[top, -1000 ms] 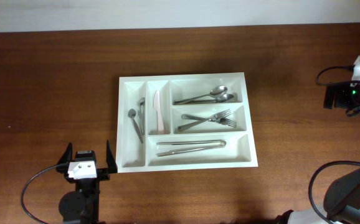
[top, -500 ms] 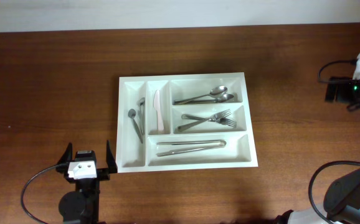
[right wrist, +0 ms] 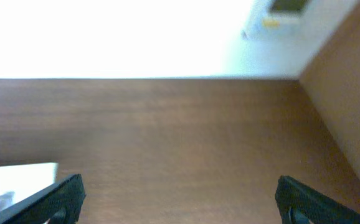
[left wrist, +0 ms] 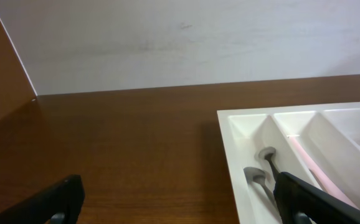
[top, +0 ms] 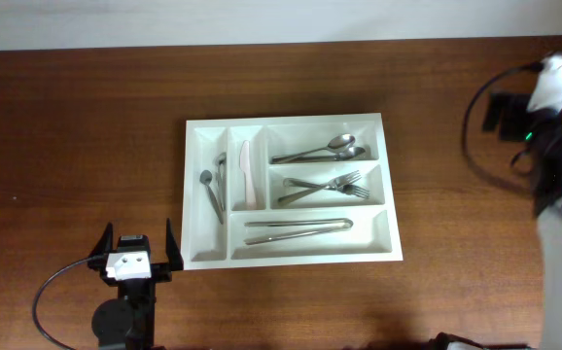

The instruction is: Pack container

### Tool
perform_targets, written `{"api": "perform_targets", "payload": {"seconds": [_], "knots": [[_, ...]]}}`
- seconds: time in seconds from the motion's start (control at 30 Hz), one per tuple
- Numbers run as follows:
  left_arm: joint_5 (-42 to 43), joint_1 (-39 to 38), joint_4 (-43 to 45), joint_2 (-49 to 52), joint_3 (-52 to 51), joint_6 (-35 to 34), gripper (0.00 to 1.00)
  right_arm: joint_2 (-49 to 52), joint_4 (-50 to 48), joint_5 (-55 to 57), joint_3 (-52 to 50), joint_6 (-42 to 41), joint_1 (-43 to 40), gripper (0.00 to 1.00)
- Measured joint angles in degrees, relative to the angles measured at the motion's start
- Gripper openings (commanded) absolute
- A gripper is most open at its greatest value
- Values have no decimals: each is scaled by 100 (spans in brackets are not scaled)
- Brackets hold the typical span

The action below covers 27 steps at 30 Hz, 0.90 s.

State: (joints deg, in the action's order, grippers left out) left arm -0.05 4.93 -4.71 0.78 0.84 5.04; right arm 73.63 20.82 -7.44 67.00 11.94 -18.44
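Container: I see it at the middle of the tabletop.
Left claw: spread wide, empty, by the near edge.
Right claw: spread wide, empty, by the right edge.

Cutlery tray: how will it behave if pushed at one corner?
The tray looks like light plastic on a smooth wooden table, so it probably slides and pivots easily. It sits low and wide, so tipping seems unlikely. The loose spoons and forks inside would likely shift.
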Motion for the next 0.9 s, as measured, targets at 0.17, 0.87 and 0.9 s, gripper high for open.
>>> {"api": "perform_targets", "payload": {"seconds": [0.17, 0.87, 0.9], "knots": [[0, 0, 0, 0, 0, 0, 99, -1139, -286, -24, -1021, 2, 372, 99], [0, 0, 0, 0, 0, -15, 99, -5615, -1641, -87, -3832, 2, 2048, 99], [0, 0, -2, 0, 0, -15, 99, -5674, -1676, -90, -3875, 4, 2111, 99]]}}
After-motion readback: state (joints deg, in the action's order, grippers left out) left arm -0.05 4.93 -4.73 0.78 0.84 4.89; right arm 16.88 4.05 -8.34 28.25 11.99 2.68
